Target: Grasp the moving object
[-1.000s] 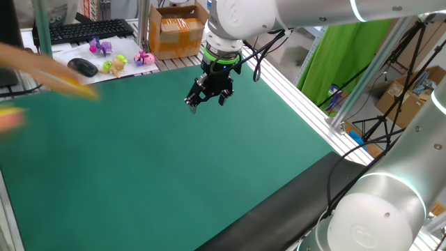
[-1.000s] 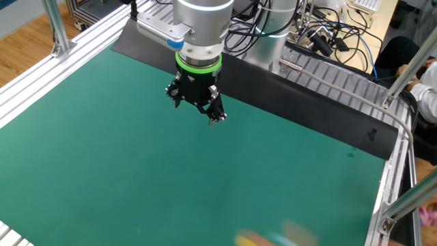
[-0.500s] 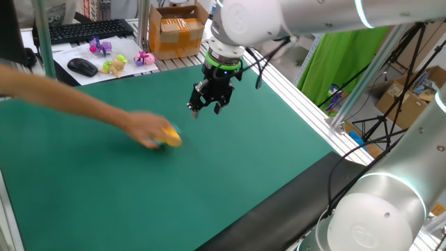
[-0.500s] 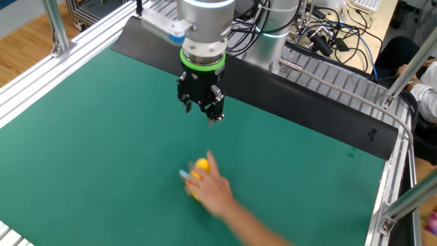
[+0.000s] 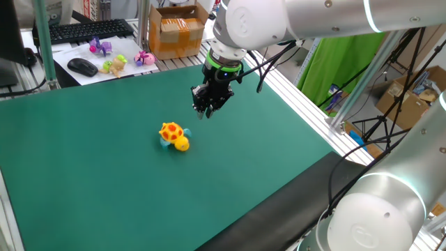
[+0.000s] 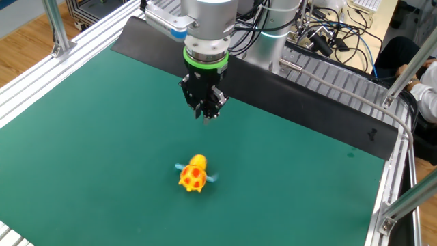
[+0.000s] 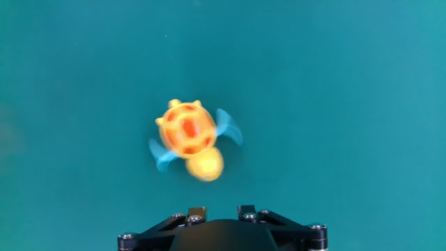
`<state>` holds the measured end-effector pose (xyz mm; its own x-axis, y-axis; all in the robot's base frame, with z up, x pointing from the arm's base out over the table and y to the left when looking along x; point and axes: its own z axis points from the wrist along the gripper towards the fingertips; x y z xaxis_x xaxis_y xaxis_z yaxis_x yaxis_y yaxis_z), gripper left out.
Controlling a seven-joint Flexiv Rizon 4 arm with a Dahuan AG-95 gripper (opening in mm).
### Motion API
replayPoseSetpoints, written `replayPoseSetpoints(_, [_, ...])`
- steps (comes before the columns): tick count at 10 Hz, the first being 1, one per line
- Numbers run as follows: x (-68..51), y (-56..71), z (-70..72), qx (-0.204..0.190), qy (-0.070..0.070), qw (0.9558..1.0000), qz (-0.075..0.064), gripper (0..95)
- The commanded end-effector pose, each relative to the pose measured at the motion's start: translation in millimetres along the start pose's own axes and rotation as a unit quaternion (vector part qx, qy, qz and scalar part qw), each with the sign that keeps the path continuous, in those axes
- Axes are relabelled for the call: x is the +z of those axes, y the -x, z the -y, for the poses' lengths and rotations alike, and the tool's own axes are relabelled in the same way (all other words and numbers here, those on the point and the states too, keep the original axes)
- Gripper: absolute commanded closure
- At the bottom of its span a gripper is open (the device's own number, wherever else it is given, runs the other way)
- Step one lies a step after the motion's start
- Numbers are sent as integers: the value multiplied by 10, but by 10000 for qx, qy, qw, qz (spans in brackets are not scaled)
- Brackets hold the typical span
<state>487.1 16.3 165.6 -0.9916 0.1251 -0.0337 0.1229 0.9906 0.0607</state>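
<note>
The moving object, a yellow-orange toy animal (image 5: 173,135) with red spots and light blue fins, sits on the green mat (image 5: 104,181), apart from any hand. It also shows in the other fixed view (image 6: 193,173) and in the hand view (image 7: 189,136), where it is slightly blurred. My gripper (image 5: 208,111) hangs above the mat, up and to the right of the toy, a short way off. In the other fixed view my gripper (image 6: 207,117) is behind the toy. In the hand view my gripper (image 7: 221,209) has its fingertips apart with nothing between them.
Beyond the mat's far left edge lie a purple toy (image 5: 101,47), a pink toy (image 5: 144,58), a pale yellow-green toy (image 5: 115,65), a mouse (image 5: 82,66), a keyboard (image 5: 83,30) and a cardboard box (image 5: 178,31). Aluminium rails (image 6: 41,82) border the mat.
A person's hand set the toy on the mat and has left the view. My gripper has turned about its axis and shifted slightly toward the toy.
</note>
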Motion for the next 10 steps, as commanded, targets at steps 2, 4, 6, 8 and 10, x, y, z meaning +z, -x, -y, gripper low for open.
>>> replayPoseSetpoints(2, [-10, -2, -95, 60, 23, 9999, 157, 570])
replayPoseSetpoints(4, [5, 41, -197, 110, 11, 9998, 185, 380])
replayPoseSetpoints(6, [66, 86, -262, 124, 23, 9996, 250, 190])
replayPoseSetpoints(8, [120, 138, -288, 98, 34, 9994, 334, 0])
replayPoseSetpoints(10, [188, 236, -297, -16, 36, 9993, 375, 0])
